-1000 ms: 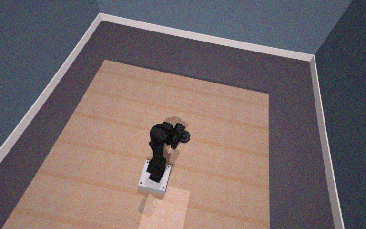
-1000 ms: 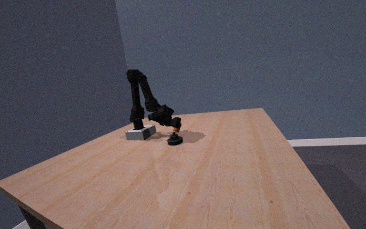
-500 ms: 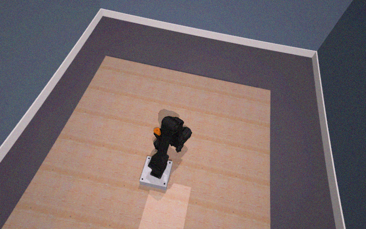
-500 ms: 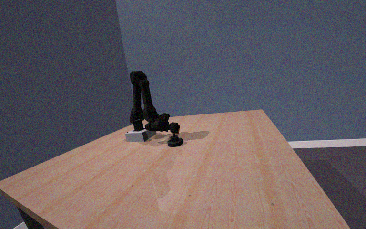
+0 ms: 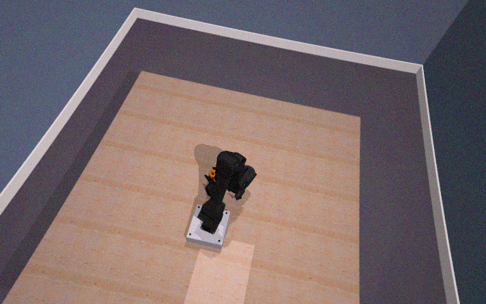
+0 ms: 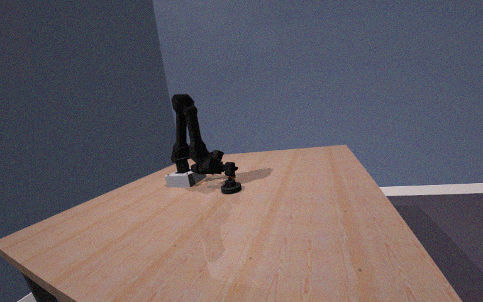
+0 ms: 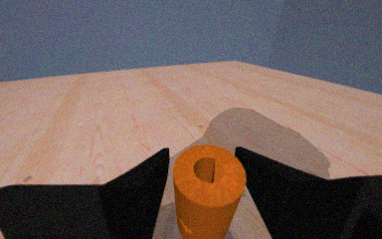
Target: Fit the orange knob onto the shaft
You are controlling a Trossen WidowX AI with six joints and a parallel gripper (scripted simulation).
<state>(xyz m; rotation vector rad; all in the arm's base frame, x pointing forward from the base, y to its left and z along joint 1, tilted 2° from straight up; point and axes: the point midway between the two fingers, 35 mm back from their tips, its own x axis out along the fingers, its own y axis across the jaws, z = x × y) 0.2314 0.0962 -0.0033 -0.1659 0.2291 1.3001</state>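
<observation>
From the top, the arm [image 5: 223, 184] [image 6: 194, 131] reaches out from its pale base plate [image 5: 194, 237] [image 6: 177, 180], and the orange knob [image 5: 212, 173] [image 6: 233, 177] [image 7: 210, 194] lies toward 12 o'clock of that plate, its ringed end facing up. The pedestal cannot be made out here, so the arm probably hides it. A carry toward the shaft would start half blind from this side.

From the exterior, the round pedestal [image 6: 231, 187] sits on the counter [image 6: 285, 220] at about 4 o'clock of the arm's shoulder. Only a sliver of orange shows beyond it, toward 12 o'clock; I judge the knob is off the shaft. A low sideways sweep could clip the pedestal with the wrist or the knob.

In the wrist view, the fingers [image 5: 211, 173] [image 6: 231, 174] stand parted around the knob, not clamping it. Its hole's flat edge faces 3 o'clock. (Whether its foot rests on the counter is hidden.) If it doesn't, it could drop; if it does, a crooked withdrawal might tip it. A fresh grip could also twist it, and with the shaft's flat unseen, the knob might then jam on top when pressed.
</observation>
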